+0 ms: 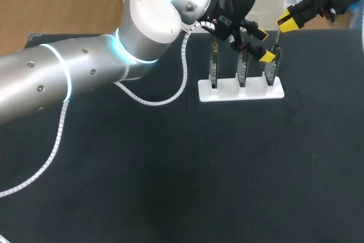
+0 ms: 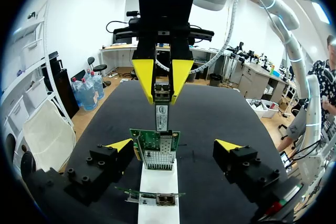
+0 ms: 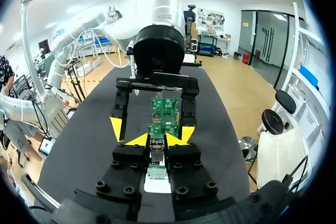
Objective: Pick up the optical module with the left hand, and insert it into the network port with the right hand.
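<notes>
Between the yellow tips of the right gripper (image 3: 157, 140) sits the module (image 2: 161, 113), clamped from both sides at its back end. Its long axis runs down at an angle to those fingers, toward the circuit board (image 2: 155, 149) below. In the left wrist view the module's free end meets the board's near edge, right where the port (image 2: 160, 136) opens. Whether the tip is already inside the port or only touching its mouth I cannot tell.

Beyond the board, the left gripper (image 2: 174, 144) faces the right one. Its fingers are spread wide, one on each side of the board, touching nothing and holding nothing. The board stands upright at the end of a white stand (image 2: 157, 184), and two more boards stand further along it.

The hand-over looks done, so the right arm is the one placed to act. The coming move seems to turn on keeping the module in line with the port and pushing along its length. Any tilt could jam it against the board's edge.
</notes>
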Motion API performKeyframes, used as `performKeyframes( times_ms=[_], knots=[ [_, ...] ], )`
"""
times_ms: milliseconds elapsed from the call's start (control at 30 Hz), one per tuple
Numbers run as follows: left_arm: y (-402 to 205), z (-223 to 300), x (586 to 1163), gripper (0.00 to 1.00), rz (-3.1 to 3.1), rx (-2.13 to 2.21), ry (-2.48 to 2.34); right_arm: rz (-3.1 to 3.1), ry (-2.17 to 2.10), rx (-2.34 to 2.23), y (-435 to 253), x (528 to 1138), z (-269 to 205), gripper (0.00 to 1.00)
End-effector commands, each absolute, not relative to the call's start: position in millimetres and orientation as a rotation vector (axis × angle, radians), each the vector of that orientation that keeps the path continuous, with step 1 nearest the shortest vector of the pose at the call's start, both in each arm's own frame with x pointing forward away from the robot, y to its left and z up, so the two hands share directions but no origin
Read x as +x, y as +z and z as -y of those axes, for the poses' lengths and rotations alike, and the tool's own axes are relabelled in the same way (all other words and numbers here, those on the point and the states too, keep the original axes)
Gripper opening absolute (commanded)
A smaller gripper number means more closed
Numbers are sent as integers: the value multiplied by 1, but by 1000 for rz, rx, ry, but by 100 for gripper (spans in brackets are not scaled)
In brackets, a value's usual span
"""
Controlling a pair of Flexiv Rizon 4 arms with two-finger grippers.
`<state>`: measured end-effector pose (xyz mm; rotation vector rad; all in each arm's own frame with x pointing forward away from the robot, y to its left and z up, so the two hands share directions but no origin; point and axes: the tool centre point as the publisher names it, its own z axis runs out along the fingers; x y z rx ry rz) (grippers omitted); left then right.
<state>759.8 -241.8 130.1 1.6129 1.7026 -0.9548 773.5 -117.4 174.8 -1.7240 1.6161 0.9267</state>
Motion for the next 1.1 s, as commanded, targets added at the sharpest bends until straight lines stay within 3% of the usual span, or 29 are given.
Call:
performKeyframes(
  times_ms=[33,1100],
  knots=[
    [131,243,761,100,-1710,1618,-953,-1617,930,-1725,173,774,117,0],
    [131,243,761,100,-1710,1618,-953,-1610,925,-1727,176,769,118,0]
  ],
)
